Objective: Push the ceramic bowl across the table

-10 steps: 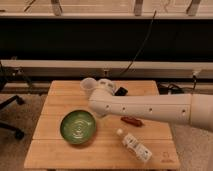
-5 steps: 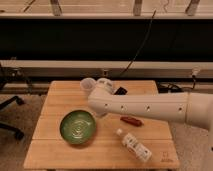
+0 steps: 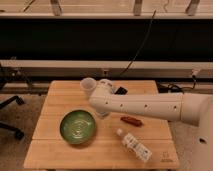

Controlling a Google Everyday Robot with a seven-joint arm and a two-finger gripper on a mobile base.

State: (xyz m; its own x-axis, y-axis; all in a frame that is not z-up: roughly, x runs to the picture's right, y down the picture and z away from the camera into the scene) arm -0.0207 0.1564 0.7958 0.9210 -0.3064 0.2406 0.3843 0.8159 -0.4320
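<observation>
Camera view. Wide, shallow green glazed ceramic bowl (image 3: pixel 78 126) rests on the light wooden slatted table (image 3: pixel 55 152). My gripper (image 3: pixel 102 114) hangs just right of the bowl's rim, mostly hidden under my white arm (image 3: pixel 145 106); open or closed, I cannot tell. Best practice, I judge: meet the rim low, aim through the bowl's centre and press slowly, so the bowl slides without spinning or tipping.
</observation>
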